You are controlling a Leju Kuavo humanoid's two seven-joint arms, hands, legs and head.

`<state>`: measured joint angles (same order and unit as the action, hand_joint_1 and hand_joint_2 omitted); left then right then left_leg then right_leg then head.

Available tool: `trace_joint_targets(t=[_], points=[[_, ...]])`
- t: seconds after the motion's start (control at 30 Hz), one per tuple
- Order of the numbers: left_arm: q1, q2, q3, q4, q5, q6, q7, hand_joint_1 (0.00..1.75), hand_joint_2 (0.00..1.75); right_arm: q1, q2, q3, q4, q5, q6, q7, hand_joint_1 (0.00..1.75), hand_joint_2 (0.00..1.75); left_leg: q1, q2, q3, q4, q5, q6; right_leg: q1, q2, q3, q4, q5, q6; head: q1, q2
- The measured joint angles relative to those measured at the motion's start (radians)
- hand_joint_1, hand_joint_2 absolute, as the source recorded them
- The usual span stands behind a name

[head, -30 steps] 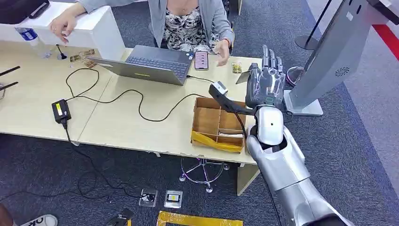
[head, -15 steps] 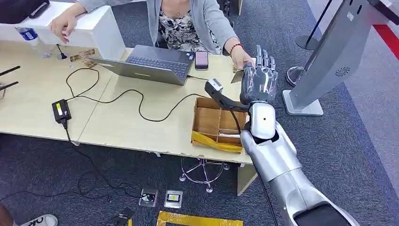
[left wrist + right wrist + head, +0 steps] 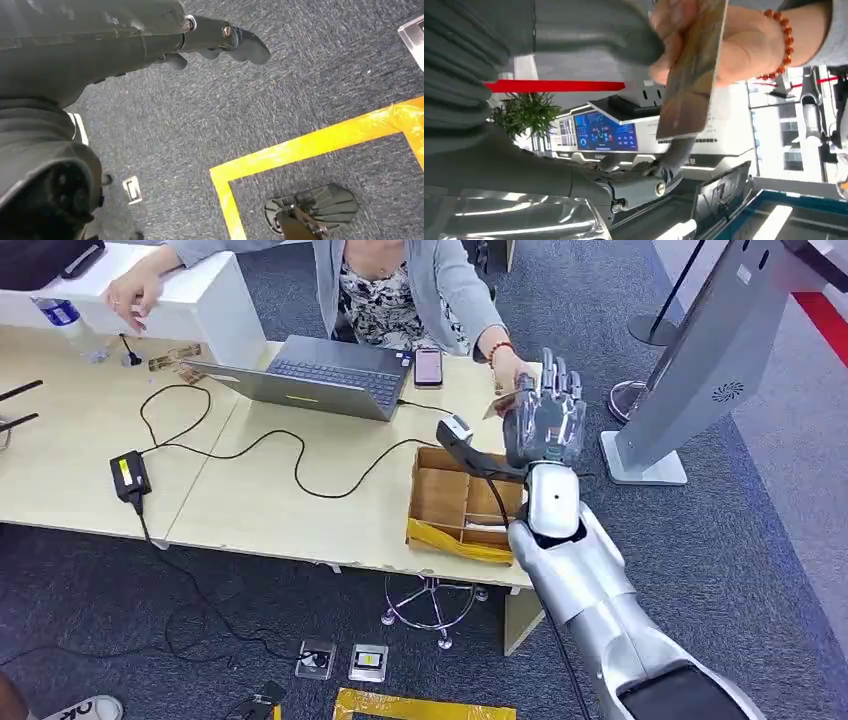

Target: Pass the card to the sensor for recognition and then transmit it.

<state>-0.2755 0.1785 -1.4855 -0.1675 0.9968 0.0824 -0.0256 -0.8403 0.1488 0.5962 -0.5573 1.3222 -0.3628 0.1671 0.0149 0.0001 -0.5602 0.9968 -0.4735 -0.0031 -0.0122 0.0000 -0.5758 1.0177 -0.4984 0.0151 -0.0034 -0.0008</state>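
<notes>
Right hand [image 3: 545, 425] has shifted leftward toward the person's hand [image 3: 508, 370], which is grasping the card [image 3: 691, 75] above the table [image 3: 250, 500] edge. Card: thin, stiff, light, likely slippery; pinch by its edge.

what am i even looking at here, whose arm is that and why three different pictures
It is a humanoid robot's own silver arm. The head view looks down from its body: its right hand is raised over a desk, meeting a person's hand at a card. The right wrist view, shot from behind that hand, shows the person's hand gripping the card; whether the robot's fingers also grip it is unclear. The left wrist view shows the left hand hanging over carpet, holding nothing. On the desk lie a laptop, a phone and a cardboard divider box.
</notes>
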Motion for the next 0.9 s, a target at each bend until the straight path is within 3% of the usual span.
trace_joint_targets(t=[0.53, 0.67, 0.8, 0.83, 0.9], points=[[-0.001, -0.002, 0.000, 0.000, 0.015, 0.001, 0.004, 0.00, 0.00, -0.022, -0.011, -0.019, 0.047, -0.005, -0.013, -0.026, 0.00, 0.00, 0.000, 0.000, 0.001, 0.000, 0.000, 0.000, 0.000, 0.000, 0.000, 0.000, 0.000, 0.000, 0.000, 0.000], [0.006, -0.002, 0.000, 0.000, 0.024, 0.001, 0.004, 0.00, 0.00, -0.036, -0.080, -0.086, 0.061, -0.115, -0.017, -0.084, 0.00, 0.00, -0.001, -0.001, 0.001, 0.001, 0.000, 0.000, -0.001, -0.002, 0.000, -0.001, 0.000, 0.000, 0.000, 0.000], [0.026, 0.003, 0.000, 0.001, 0.039, 0.001, 0.003, 0.00, 0.00, -0.032, -0.194, -0.170, 0.073, -0.251, 0.000, -0.139, 0.00, 0.00, -0.001, -0.001, -0.001, 0.001, 0.000, 0.001, -0.002, -0.001, 0.000, -0.002, 0.001, 0.001, 0.000, 0.000], [0.031, 0.005, 0.000, 0.001, 0.043, 0.001, 0.002, 0.00, 0.00, -0.032, -0.214, -0.187, 0.077, -0.279, 0.018, -0.142, 0.00, 0.00, -0.001, -0.001, 0.000, 0.002, 0.000, 0.001, -0.002, -0.001, 0.000, -0.003, 0.001, 0.001, 0.001, 0.000], [0.044, 0.011, 0.000, 0.001, 0.056, 0.001, -0.008, 0.00, 0.00, -0.024, -0.301, -0.254, 0.101, -0.413, 0.122, -0.144, 0.00, 0.00, -0.002, -0.001, 0.001, 0.003, -0.002, 0.003, -0.002, -0.001, 0.000, -0.004, 0.001, 0.001, -0.001, 0.000]])
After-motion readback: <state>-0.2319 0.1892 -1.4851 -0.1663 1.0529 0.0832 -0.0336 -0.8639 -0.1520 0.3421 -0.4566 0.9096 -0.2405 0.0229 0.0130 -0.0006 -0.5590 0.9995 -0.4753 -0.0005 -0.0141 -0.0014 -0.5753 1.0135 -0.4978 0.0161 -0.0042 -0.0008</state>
